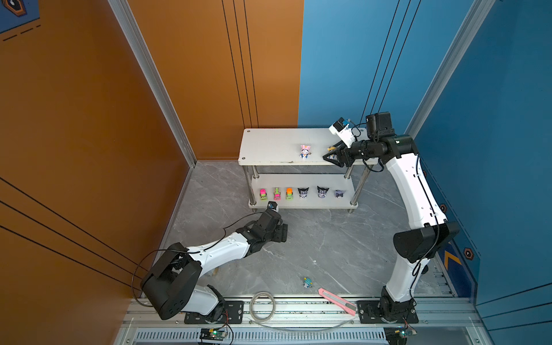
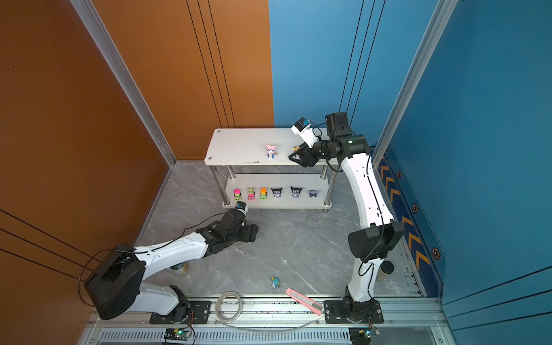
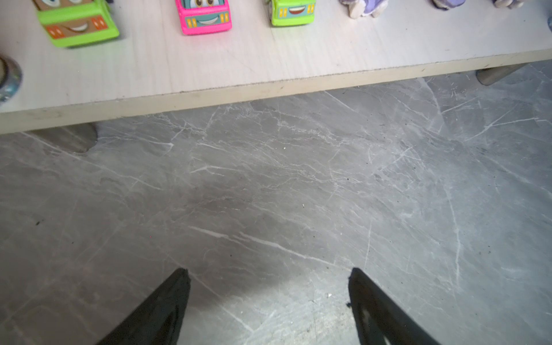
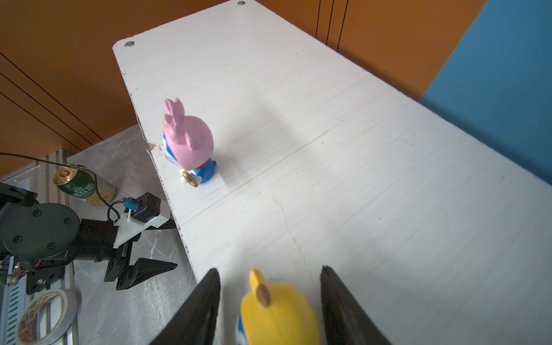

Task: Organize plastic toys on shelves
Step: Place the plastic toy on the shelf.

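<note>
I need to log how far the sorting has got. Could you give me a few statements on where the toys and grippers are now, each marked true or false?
1. Three trucks stand on the lower shelf. True.
2. The teal-hat figurine is on the top shelf. False: it lies on the table near the pink utility knife.
3. The left gripper holds a truck. False: it is open and empty over the table, in front of the lower shelf.
4. The yellow-hat figurine stands on the top shelf between the jaws of the right gripper. True.
5. The pink-hat figurine is on the lower shelf. False: it stands on the top shelf.
</note>
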